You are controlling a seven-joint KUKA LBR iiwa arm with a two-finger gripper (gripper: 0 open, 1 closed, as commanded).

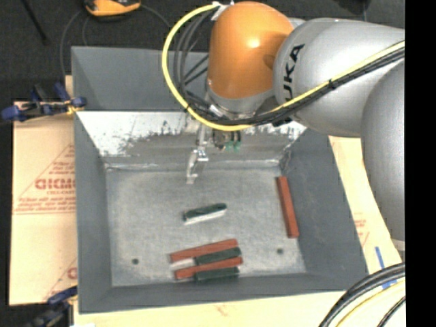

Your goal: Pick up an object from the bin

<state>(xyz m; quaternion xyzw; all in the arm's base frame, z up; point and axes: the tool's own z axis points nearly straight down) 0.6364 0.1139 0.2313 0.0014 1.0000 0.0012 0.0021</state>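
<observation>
Contents of the grey metal bin (92, 203):
- one short dark green and white stick (204, 214), at floor centre;
- one long red-brown flat bar (287, 206), lying alone at 3 o'clock;
- one cluster of bars (206, 259) at 6 o'clock, which appears to be two red-brown and two dark green, side by side and touching.

The two-finger gripper (203, 157) hangs near the 12 o'clock wall. Whether it is apart or together cannot be determined. The green and white stick is the nearest item, at the gripper's 6 o'clock and clear of it.

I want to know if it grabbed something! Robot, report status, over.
Gripper by the back wall. Nearest thing: green-and-white stick, mid-bin, untouched. Nothing between them.
</observation>
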